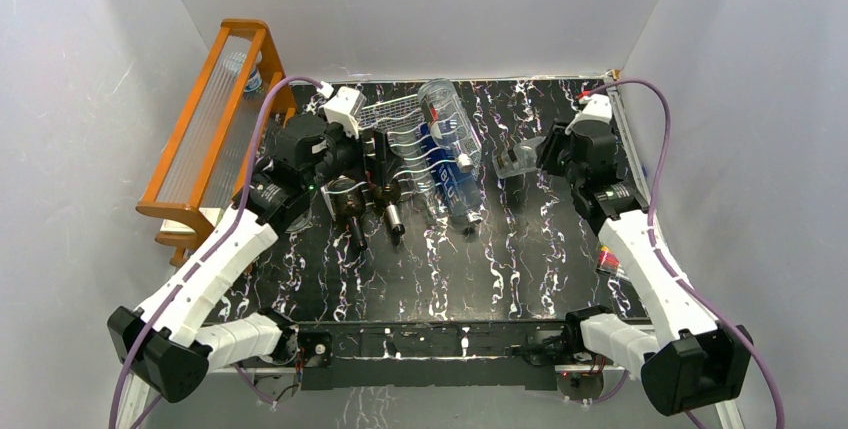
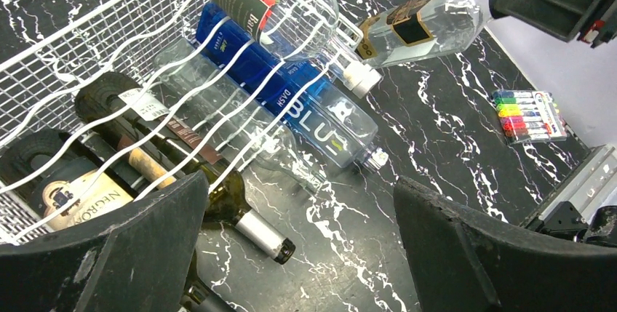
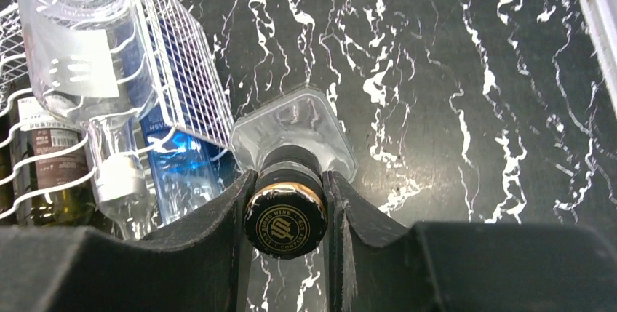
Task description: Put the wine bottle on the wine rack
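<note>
Right claw (image 3: 289, 188) is clamped on the capped neck of the clear wine bottle (image 3: 291, 134), just beside the wine rack (image 3: 185, 72); left claw (image 2: 298, 188) is spread apart.

Glossy black, white-veined counter (image 1: 520, 269); white-coated wire wine rack (image 2: 87, 36); clear, shiny wine bottle (image 3: 291, 126) with black-and-gold cap (image 3: 284, 226); matt black, scuffed right tool (image 3: 287, 188); orange wooden shelf (image 1: 243, 27).

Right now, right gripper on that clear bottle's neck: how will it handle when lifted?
Probably light: the clear bottle looks empty. Gripped only at the neck by the right gripper, it may swing or pivot. Its flat, squarish sides suggest it won't roll.
</note>
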Motion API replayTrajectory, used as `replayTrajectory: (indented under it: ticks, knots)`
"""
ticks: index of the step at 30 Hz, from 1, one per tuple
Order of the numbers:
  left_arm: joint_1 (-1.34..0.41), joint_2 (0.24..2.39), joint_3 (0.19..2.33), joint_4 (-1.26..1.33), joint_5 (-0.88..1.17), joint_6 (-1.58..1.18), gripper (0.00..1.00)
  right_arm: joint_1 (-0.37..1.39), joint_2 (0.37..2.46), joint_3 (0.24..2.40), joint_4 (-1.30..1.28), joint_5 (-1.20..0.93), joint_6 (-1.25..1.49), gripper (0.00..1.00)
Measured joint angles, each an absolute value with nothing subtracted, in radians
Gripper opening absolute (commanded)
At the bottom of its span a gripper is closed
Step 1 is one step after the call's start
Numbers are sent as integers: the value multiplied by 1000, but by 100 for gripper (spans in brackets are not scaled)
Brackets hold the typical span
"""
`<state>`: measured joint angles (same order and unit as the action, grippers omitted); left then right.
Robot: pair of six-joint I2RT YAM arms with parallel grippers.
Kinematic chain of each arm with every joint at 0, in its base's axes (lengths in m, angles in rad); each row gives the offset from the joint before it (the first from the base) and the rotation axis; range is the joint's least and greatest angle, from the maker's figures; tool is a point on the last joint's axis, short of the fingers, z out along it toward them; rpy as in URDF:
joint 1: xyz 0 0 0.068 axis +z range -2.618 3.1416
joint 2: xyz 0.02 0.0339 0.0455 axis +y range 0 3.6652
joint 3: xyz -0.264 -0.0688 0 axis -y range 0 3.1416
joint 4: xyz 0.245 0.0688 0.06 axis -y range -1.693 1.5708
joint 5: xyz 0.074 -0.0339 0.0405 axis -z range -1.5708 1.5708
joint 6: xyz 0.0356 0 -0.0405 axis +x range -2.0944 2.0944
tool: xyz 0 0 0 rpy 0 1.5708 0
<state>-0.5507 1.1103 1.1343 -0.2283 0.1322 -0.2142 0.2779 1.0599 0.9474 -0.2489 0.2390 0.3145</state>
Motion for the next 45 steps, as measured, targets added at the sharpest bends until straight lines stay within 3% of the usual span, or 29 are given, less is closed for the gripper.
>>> replayTrajectory:
  ticks: [18, 29, 38, 45]
  knots:
    - [-551, 1150, 1134, -184, 182, -232, 98, 291, 1043, 887, -561, 97, 446, 0]
    - [-562, 1154, 1060, -28, 363, -169, 98, 289, 1058, 1098, -731, 113, 440, 0]
    - [-759, 1256, 942, 230, 447, -49, 98, 289, 1058, 1250, -912, 132, 396, 0]
    - [-866, 1456, 953, 402, 463, -25, 98, 289, 1038, 1292, -1024, 134, 369, 0]
